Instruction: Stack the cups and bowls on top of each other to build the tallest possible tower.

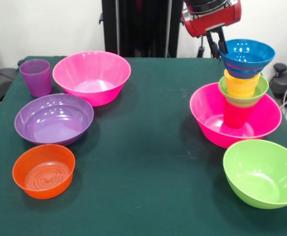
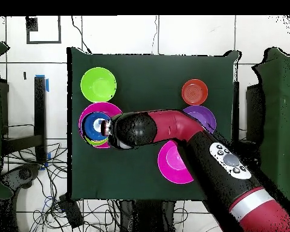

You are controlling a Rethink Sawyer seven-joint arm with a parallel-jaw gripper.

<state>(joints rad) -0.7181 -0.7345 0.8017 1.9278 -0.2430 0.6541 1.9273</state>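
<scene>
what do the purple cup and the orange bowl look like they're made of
Purple cup: likely thin plastic, translucent, since light passes through its walls. Orange bowl: likely glossy moulded plastic, with soft highlights and concentric rings on its floor.

Front view, worktop [image 1: 153, 147]. Left side: lone cup [image 1: 35, 77] stood at the far left corner, with far-left bowl [image 1: 91, 77] just beside it on its right. Middle-left bowl [image 1: 53, 118] sat in front of those two; near-left bowl [image 1: 43, 170] sat in front of that, just apart. Right side: base bowl [image 1: 267, 123] held lower cup [image 1: 236, 117]. On it sat mid bowl [image 1: 259, 88], with upper cup [image 1: 240, 86] in it and top bowl [image 1: 246, 56] tilted on top. Near-right bowl [image 1: 262, 173] lay just in front of the base bowl.
</scene>
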